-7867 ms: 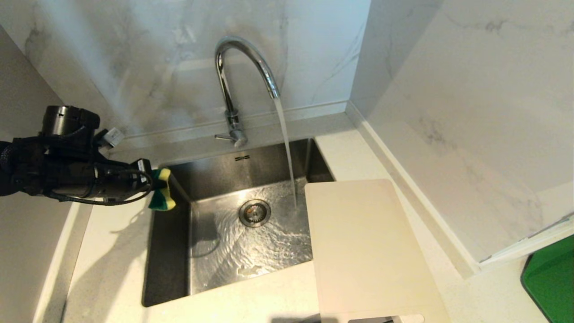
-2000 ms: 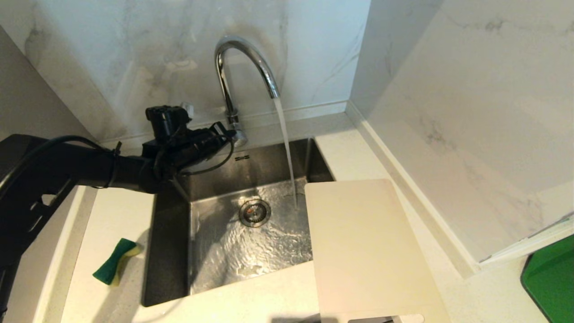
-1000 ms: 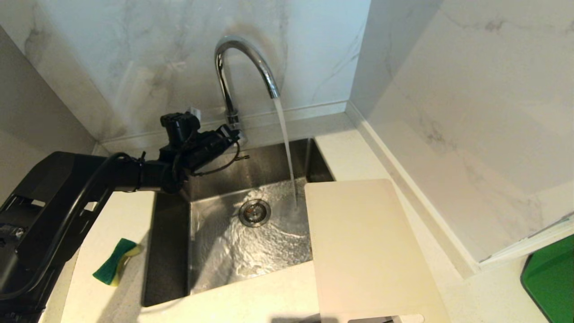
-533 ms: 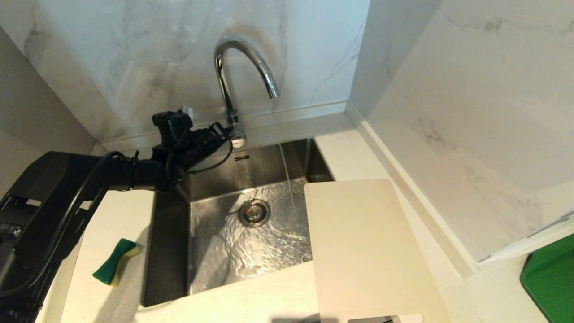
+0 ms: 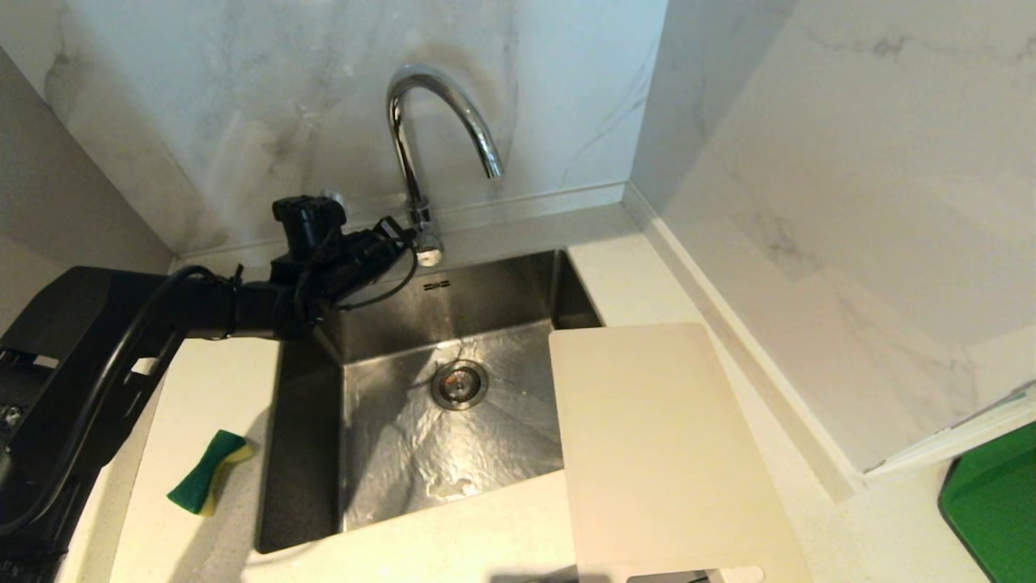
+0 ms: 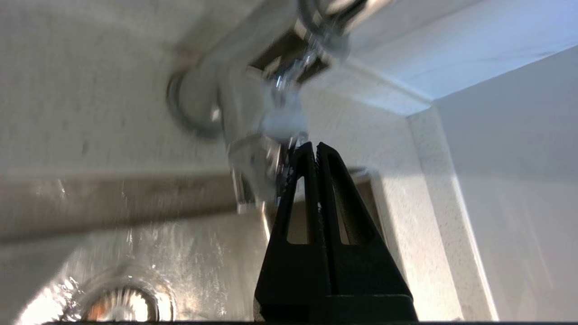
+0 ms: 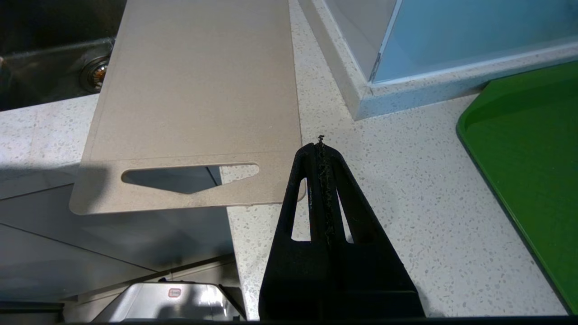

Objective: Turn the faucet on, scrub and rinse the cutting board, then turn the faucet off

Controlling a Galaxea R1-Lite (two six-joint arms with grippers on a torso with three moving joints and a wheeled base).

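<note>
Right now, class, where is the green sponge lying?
In the head view the sponge lies on the countertop left of the sink, near its front corner, well below the left gripper.

The faucet (image 5: 441, 121), a tall shiny chrome gooseneck, stands upright at the back rim of the sink, its arched spout over the basin with no water running. The cutting board (image 5: 660, 453), cream-white, thin and rectangular, lies flat across the sink's right edge, its slot handle overhanging the counter's front.
</note>
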